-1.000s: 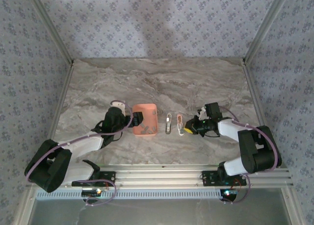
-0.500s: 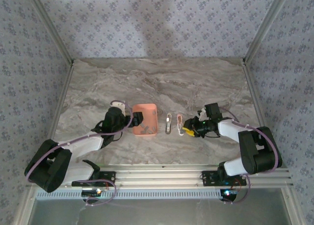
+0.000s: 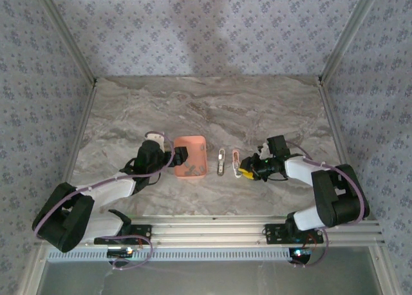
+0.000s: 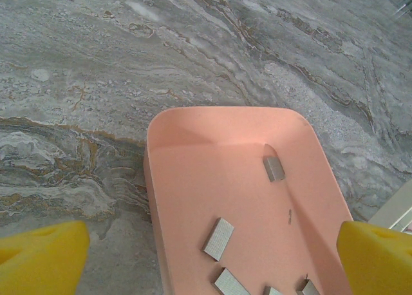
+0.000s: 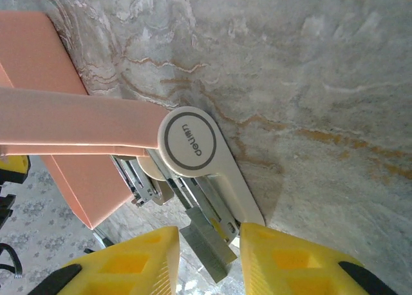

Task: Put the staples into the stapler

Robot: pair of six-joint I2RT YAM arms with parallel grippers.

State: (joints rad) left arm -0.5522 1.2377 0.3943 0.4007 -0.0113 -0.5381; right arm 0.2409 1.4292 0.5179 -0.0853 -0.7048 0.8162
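Note:
Two slim staplers lie opened side by side on the marble, right of the salmon tray (image 3: 190, 144). In the right wrist view the right one's white hinge end (image 5: 193, 143) and metal magazine sit just ahead of my right gripper (image 5: 209, 256). A grey strip of staples (image 5: 205, 237) lies at an angle between the yellow fingers, its far end on the magazine, with a gap on the left side. My left gripper (image 4: 212, 263) is wide open, hovering over the tray (image 4: 149, 179), which holds several loose staples (image 4: 219, 238).
The tray's orange side (image 5: 38, 57) rises just beyond the staplers in the right wrist view. Metal rails (image 3: 212, 227) run along the near table edge. Patterned walls enclose the back and both sides.
My right gripper's jaws have come apart from shut and it has crept slightly left toward the staplers. The left arm has not moved.

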